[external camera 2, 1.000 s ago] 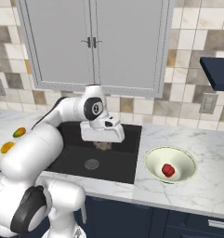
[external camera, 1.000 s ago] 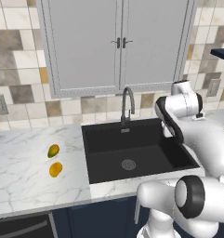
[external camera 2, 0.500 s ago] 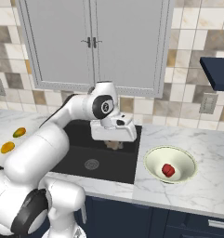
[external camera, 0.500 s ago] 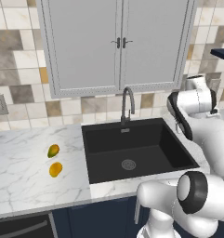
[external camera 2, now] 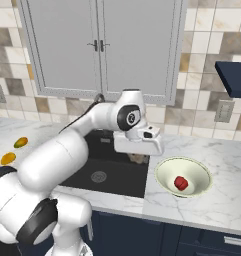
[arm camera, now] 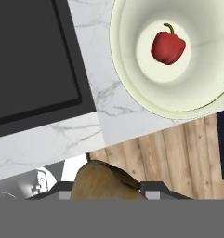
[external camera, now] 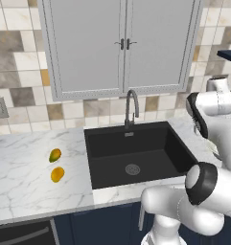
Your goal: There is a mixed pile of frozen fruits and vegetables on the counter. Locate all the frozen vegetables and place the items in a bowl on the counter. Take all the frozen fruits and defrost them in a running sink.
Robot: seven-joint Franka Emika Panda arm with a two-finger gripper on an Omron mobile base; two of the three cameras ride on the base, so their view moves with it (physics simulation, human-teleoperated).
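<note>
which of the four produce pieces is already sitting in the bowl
The red pepper; it lies alone in the bowl. The two mangoes lie on the counter left of the sink, and the gripper holds the brown piece.

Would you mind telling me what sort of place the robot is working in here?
It looks like a home kitchen, computer-rendered: a black sink with a gooseneck faucet set in a marble counter, and grey wall cabinets above a tiled backsplash.

The sink (external camera: 136, 158) is set into the worktop (external camera: 26, 177); two fruits (external camera: 55, 155) lie on the worktop left of the sink, one behind the other (external camera: 57, 174); right of the sink stands the bowl (external camera 2: 164, 178), a pepper (external camera 2: 180, 183) in it; the hand (external camera 2: 138, 158) hangs over the sink's right edge.
</note>
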